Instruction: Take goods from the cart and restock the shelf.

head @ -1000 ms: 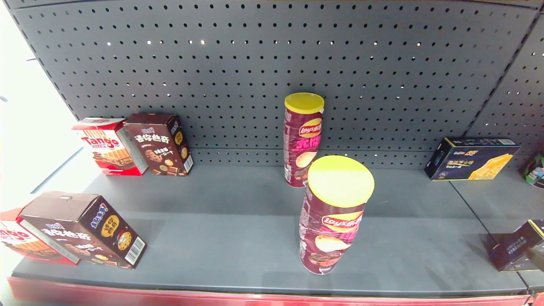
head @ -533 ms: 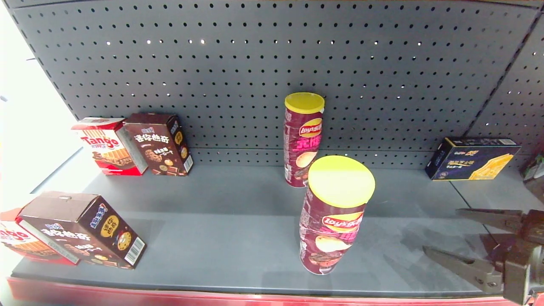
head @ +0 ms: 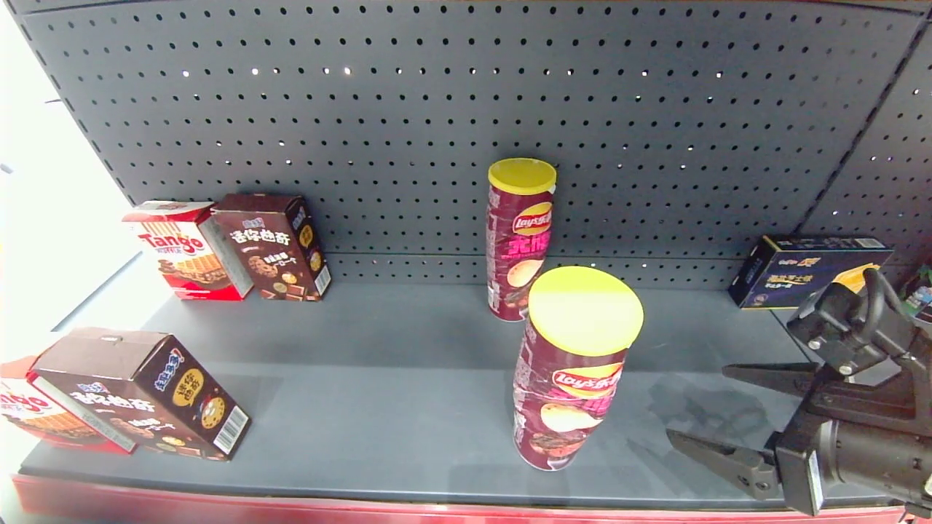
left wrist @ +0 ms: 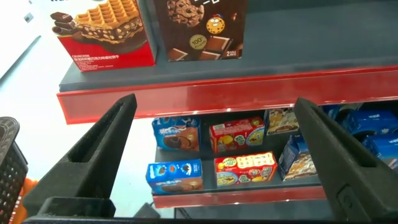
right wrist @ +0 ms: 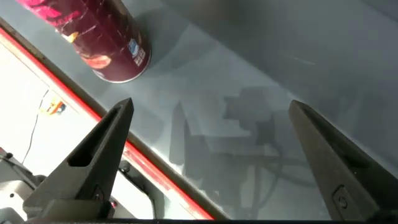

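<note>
Two maroon chip cans with yellow lids stand upright on the grey shelf (head: 378, 378). One can (head: 518, 240) is at the back by the pegboard. The nearer can (head: 568, 371) stands close to the front edge. My right gripper (head: 697, 404) hovers open and empty over the shelf, just right of the nearer can and apart from it. The right wrist view has the open right gripper (right wrist: 210, 104) over bare shelf, with the nearer can (right wrist: 99, 37) off to one side. My left gripper (left wrist: 214, 101) is open and empty below the shelf's red front edge (left wrist: 249, 93).
A red wafer box (head: 186, 251) and a brown cookie box (head: 275, 246) stand at the back left. Another cookie box (head: 145, 397) lies at the front left. A dark blue box (head: 801, 271) sits back right. Lower shelf goods (left wrist: 242, 168) show under the left gripper.
My right gripper has come in from the right and moved left toward the nearer can, now covering the dark box at the front right. The cans and boxes have not moved.
</note>
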